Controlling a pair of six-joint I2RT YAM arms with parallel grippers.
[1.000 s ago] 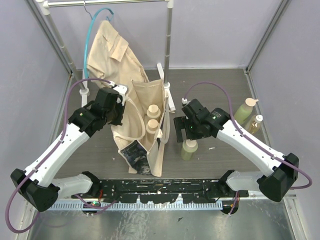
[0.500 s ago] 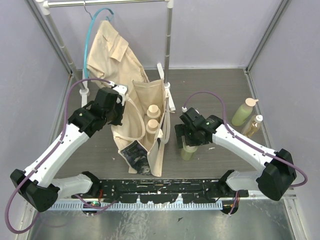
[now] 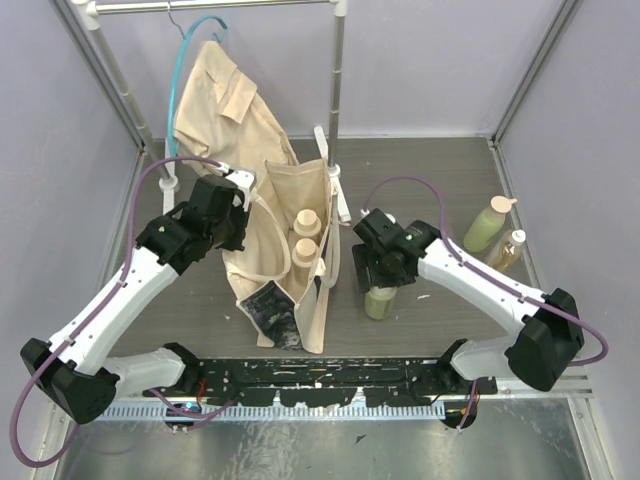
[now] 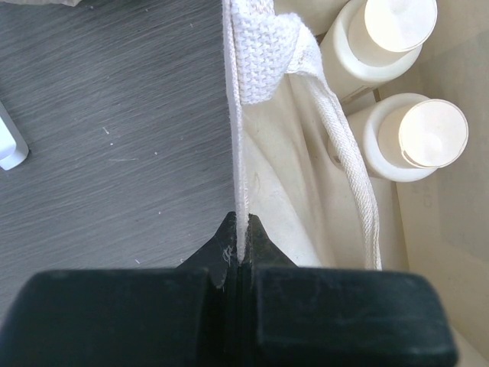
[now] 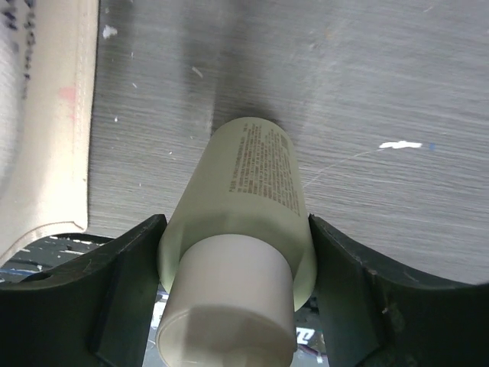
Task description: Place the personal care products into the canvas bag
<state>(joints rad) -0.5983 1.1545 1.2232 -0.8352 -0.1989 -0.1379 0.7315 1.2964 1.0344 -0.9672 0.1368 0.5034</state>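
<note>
The canvas bag (image 3: 285, 195) stands open mid-table with two cream-capped bottles (image 3: 305, 218) (image 3: 303, 250) upright inside. My left gripper (image 3: 240, 215) is shut on the bag's left rim (image 4: 238, 153), its tips (image 4: 241, 229) pinching the cloth; both bottles (image 4: 386, 34) (image 4: 416, 138) show beside the handle. My right gripper (image 3: 380, 275) is down over a yellow-green bottle (image 3: 379, 301) standing just right of the bag. In the right wrist view both fingers press the sides of this bottle (image 5: 252, 183) just below its cream cap. Another yellow-green bottle (image 3: 487, 224) and a clear amber one (image 3: 509, 248) stand at the far right.
A tan shirt (image 3: 225, 100) on a teal hanger hangs from a metal rack (image 3: 337, 80) behind the bag. The rack's white foot (image 3: 338, 195) lies beside the bag's far end. The bag's wall (image 5: 46, 115) is close on the left of my right gripper.
My right gripper dropped onto the yellow-green bottle and its jaws closed in against the bottle's sides. The left arm and the bag stayed still.
</note>
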